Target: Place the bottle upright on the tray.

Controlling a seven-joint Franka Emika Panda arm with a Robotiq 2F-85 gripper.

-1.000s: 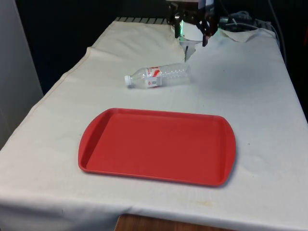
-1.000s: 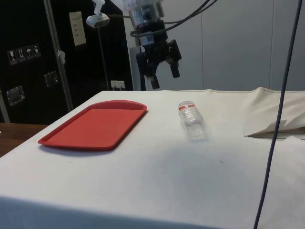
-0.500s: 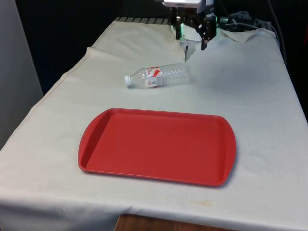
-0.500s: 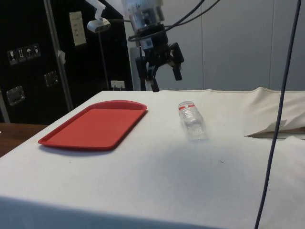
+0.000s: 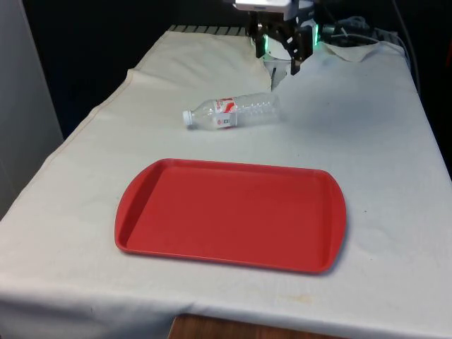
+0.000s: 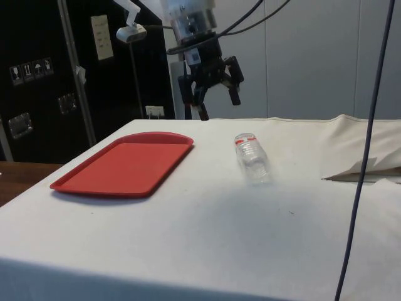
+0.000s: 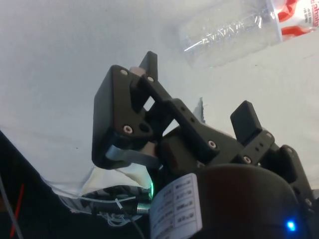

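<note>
A clear plastic bottle with a red and white label and a white cap lies on its side on the white cloth, cap towards the front view's left. It also lies flat in the side view and its base end shows in the wrist view. A red tray sits bare nearer the camera, also seen from the side. My gripper hangs open in the air behind the bottle, well above the table, with nothing between its fingers.
A crumpled fold of cloth rises just behind the bottle. Cables lie at the far end of the table. A cable hangs down at the side view's right.
The gripper has turned about its own axis. Bottle and tray have not moved.
</note>
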